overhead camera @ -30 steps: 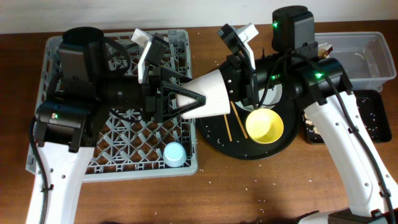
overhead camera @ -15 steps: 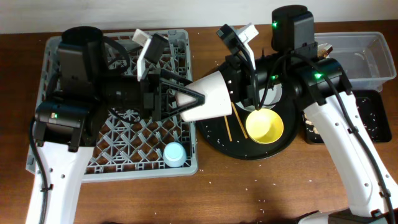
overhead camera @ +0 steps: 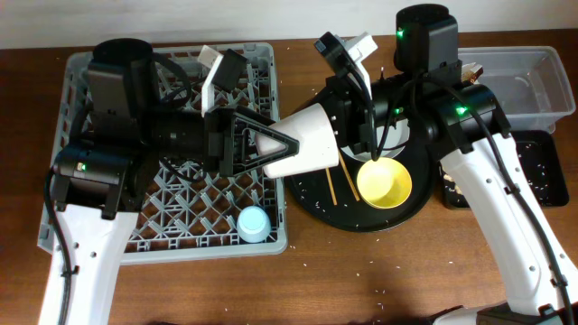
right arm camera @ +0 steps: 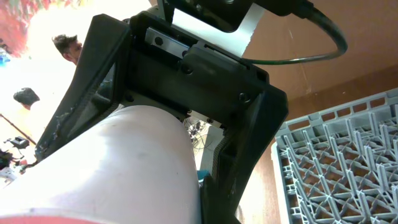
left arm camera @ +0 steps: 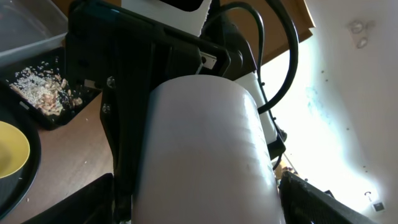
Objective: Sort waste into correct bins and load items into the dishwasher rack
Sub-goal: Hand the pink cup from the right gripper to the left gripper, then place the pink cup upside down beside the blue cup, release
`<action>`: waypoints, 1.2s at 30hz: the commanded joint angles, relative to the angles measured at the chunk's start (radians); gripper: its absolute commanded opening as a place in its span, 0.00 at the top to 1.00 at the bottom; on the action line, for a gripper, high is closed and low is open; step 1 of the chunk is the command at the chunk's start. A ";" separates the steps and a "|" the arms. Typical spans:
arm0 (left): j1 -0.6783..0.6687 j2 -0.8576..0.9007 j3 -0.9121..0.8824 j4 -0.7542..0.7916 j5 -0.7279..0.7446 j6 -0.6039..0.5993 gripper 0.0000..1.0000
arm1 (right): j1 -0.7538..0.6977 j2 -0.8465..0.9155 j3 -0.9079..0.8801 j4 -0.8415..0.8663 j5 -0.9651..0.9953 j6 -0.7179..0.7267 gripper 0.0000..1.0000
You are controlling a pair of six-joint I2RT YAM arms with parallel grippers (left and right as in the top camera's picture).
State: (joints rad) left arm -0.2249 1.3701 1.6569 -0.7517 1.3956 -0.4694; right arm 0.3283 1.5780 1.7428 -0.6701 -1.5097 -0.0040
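My left tool (overhead camera: pixel 284 144) clamps the pale pink tapered plastic cup (overhead camera: pixel 309 143) beside the square grey plastic pegged rack (overhead camera: pixel 208 250). I cannot tell my right tool (overhead camera: pixel 350 119)'s grip. Cup scarcely moved since.

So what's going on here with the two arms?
Both arms meet on the pale pink cup, held sideways in the air between the dishwasher rack and the round black tray. The left gripper is at its narrow end, the right gripper at its wide end; which one bears it is unclear. The light blue cup sits in the rack, the yellow bowl on the tray.
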 commanded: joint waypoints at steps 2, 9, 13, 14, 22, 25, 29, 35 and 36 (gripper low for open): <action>-0.003 -0.003 0.005 0.002 0.065 -0.016 0.13 | 0.005 -0.010 0.002 0.023 0.039 0.014 0.96; -0.003 -0.003 0.005 0.003 -0.022 0.004 0.01 | 0.005 -0.010 0.002 0.095 0.112 0.183 0.96; -0.003 -0.003 0.005 0.003 -0.031 0.013 0.02 | 0.006 -0.010 0.002 0.091 0.157 0.227 0.96; -0.003 -0.003 0.005 0.003 -0.031 0.015 0.09 | 0.006 -0.010 0.002 0.090 0.157 0.227 0.96; -0.003 -0.003 0.005 0.011 -0.084 0.015 0.01 | 0.005 -0.010 0.002 0.057 0.125 0.225 0.96; -0.003 -0.003 0.005 0.035 -0.084 0.014 0.01 | 0.005 -0.010 0.002 0.057 0.103 0.226 0.96; -0.003 -0.004 0.005 0.040 -0.076 0.014 0.07 | 0.005 -0.010 0.002 0.058 0.108 0.225 0.96; -0.001 -0.004 0.005 0.040 -0.084 0.015 0.39 | 0.005 -0.010 0.002 0.057 0.108 0.226 0.96; -0.001 -0.004 0.005 0.040 -0.088 0.015 0.41 | 0.005 -0.010 0.002 0.057 0.108 0.226 0.94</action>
State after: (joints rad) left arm -0.2260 1.3727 1.6550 -0.7174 1.3003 -0.4587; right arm 0.3279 1.5753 1.7428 -0.6125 -1.3960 0.2321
